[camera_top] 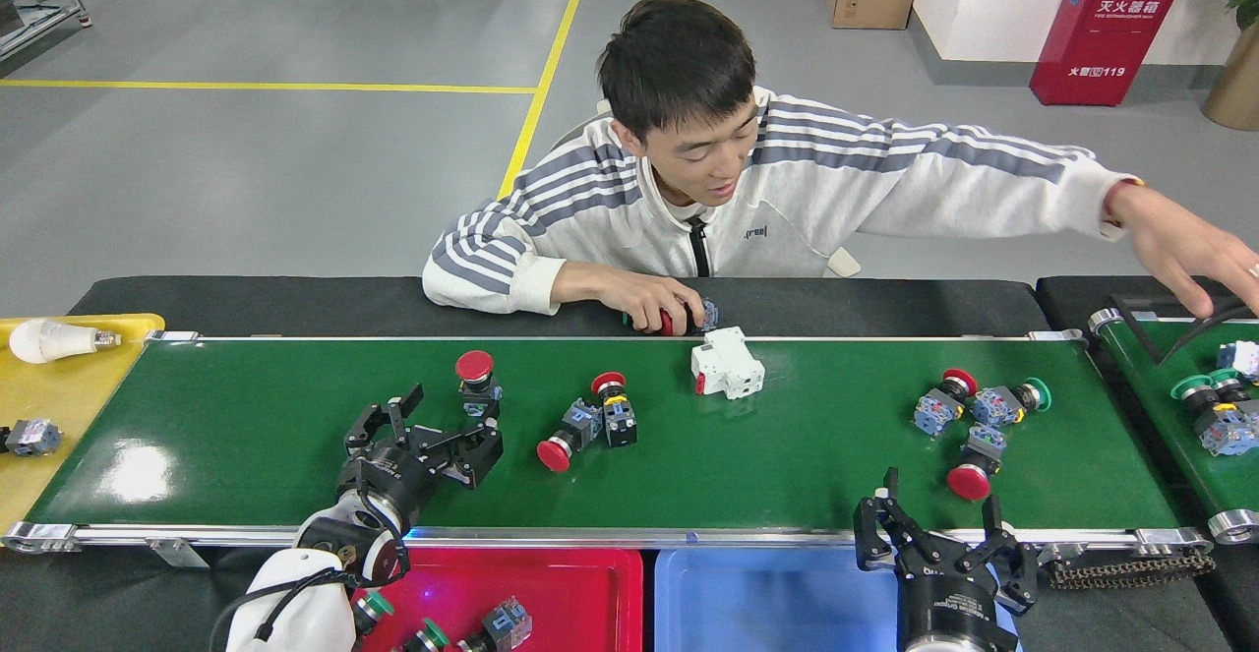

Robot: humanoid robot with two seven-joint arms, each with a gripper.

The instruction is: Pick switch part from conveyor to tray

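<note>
The conveyor point(295, 436) runs left to right as a wide green belt with silver rails. Several switch parts lie on it. A red-capped switch part point(475, 377) stands upright, with a pair point(590, 423) lying to its right. Beyond those are a white block point(727, 364) and a cluster point(974, 411) at the right. My left gripper point(438, 424) is open over the belt, just below and left of the upright red-capped one, apart from it. My right gripper point(934, 524) is open at the belt's near rail, below the cluster. A red tray point(580, 583) in front holds switch parts.
A person leans over the far rail. One hand point(654, 303) grips a red part at the belt's edge; the other hand point(1195, 259) reaches over a short belt point(1161, 377) at the right. A blue tray point(767, 593) sits beside the red one, a yellow tray point(69, 396) at the left.
</note>
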